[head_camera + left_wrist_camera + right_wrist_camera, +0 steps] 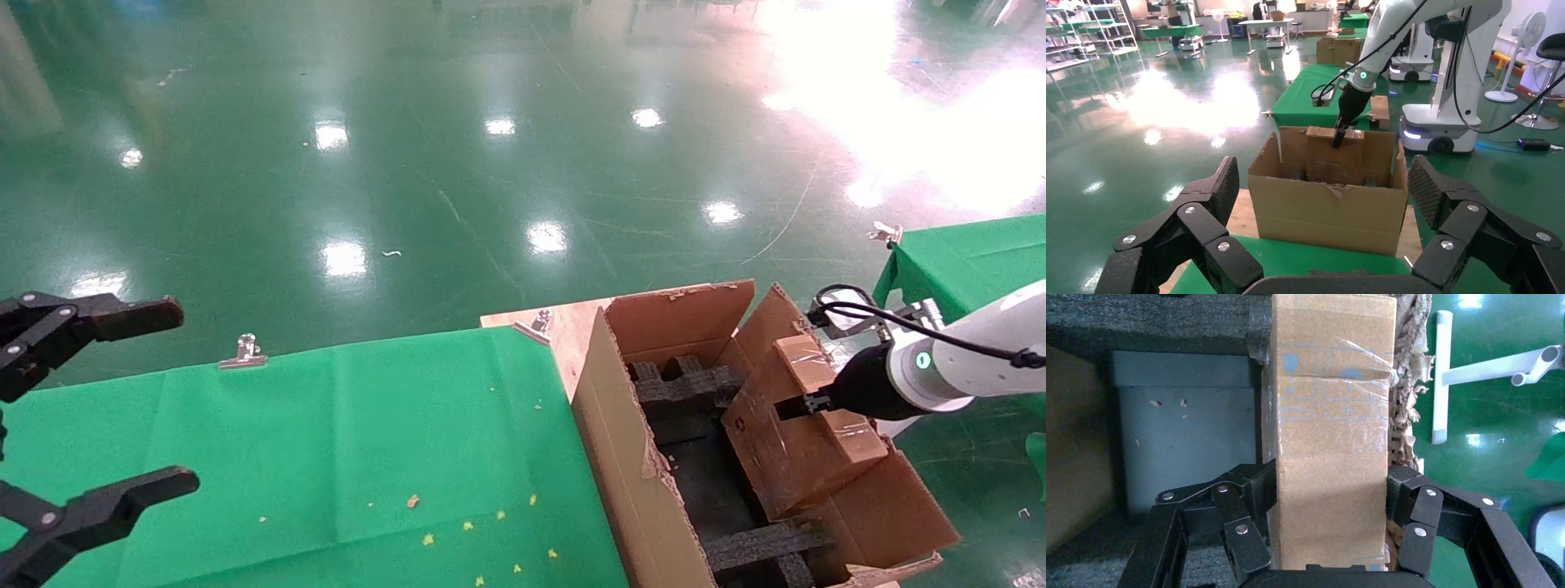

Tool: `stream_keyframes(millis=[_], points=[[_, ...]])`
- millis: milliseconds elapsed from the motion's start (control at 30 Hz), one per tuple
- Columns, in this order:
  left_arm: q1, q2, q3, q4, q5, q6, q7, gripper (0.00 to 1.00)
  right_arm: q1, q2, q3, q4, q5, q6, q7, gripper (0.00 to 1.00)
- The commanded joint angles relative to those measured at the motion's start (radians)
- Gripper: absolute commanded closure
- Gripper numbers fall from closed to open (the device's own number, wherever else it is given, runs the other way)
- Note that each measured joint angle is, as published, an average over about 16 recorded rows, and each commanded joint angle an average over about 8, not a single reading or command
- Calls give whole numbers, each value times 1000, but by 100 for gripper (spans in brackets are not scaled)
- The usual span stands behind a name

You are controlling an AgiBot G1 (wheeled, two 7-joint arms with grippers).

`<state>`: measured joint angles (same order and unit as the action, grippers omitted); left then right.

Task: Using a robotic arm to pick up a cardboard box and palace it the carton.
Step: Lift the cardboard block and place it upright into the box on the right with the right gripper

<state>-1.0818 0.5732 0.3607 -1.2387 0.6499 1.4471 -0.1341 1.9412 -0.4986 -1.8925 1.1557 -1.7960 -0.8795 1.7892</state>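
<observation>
Box [805, 429]: small, brown, taped, scuffed, tilted; held inside the open carton [629, 457] against its right side, clamped on two faces by the arm's [964, 351] gripper [1330, 523]. Carton: large, corrugated, flaps torn and spread, black foam blocks seen inside; set beside the green table.

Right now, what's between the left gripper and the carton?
Only bare green tablecloth, dotted with small crumbs, separates the open left gripper from the carton, as the head view shows.

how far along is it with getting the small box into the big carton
Pickup looks done: the right gripper is clamped on the cardboard box, held tilted inside the carton above the black foam. Left: lowering and releasing. The left gripper waits open over the green table.
</observation>
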Motion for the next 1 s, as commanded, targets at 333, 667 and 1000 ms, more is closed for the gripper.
stream_keyframes(millis=[333, 667, 1000], points=[[0, 0, 0, 0, 0, 0, 0, 0, -44, -35, -8, -53, 28, 17, -22, 100], [0, 0, 0, 0, 0, 0, 0, 0, -106, -67, -20, -95, 55, 47, -58, 100], [0, 0, 0, 0, 0, 0, 0, 0, -164, -121, -24, -176, 102, 64, -119, 100]])
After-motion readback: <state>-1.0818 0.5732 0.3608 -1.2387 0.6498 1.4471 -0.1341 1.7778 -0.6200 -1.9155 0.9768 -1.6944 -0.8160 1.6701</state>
